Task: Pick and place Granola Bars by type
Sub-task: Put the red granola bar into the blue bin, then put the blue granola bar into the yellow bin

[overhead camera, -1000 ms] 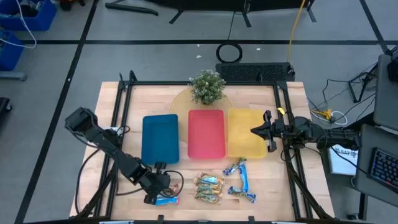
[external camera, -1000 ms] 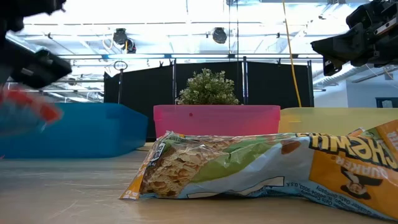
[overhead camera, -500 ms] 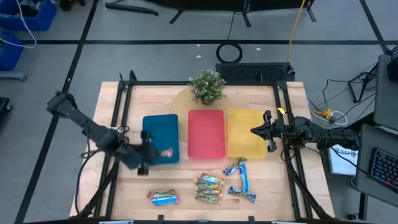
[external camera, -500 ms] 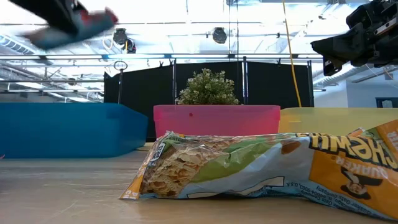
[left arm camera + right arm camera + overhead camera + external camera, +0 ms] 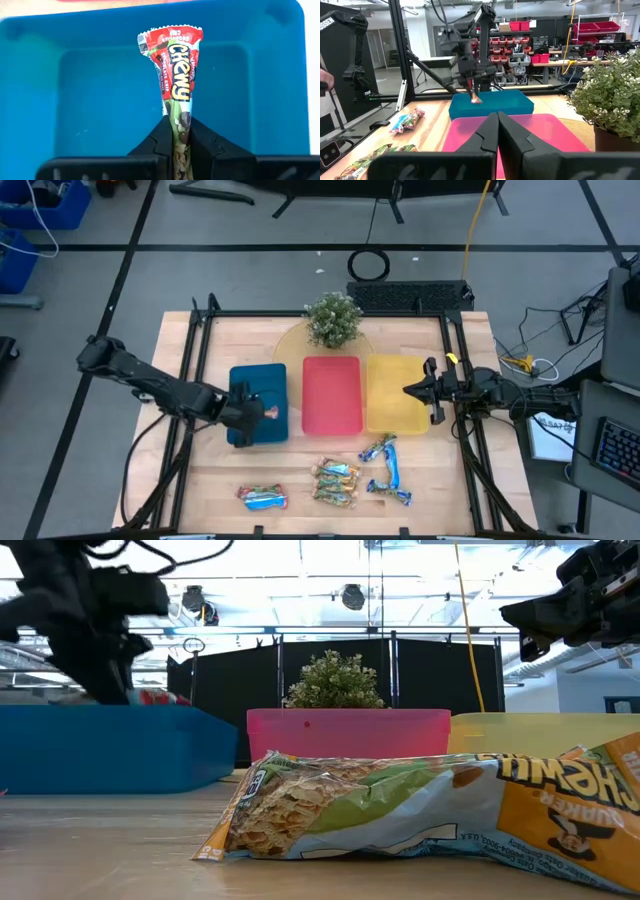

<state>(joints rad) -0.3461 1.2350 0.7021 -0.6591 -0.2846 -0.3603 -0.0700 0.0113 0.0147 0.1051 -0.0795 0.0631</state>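
Presently: wooden table (image 5: 190, 350); blue tray (image 5: 257, 385), red tray (image 5: 331, 395), yellow tray (image 5: 394, 392) side by side. Left gripper (image 5: 249, 411) over the blue tray, fingers clamped on a red-topped granola bar (image 5: 176, 70). Right gripper (image 5: 412, 390) at the yellow tray's edge, fingers together. Other granola bars (image 5: 338, 482) lie near the front edge.

Glossy foil bar wrapper (image 5: 173, 60), smooth matt plastic blue tray (image 5: 100, 100), pale wood-grain table (image 5: 300, 480) w/ satin finish.
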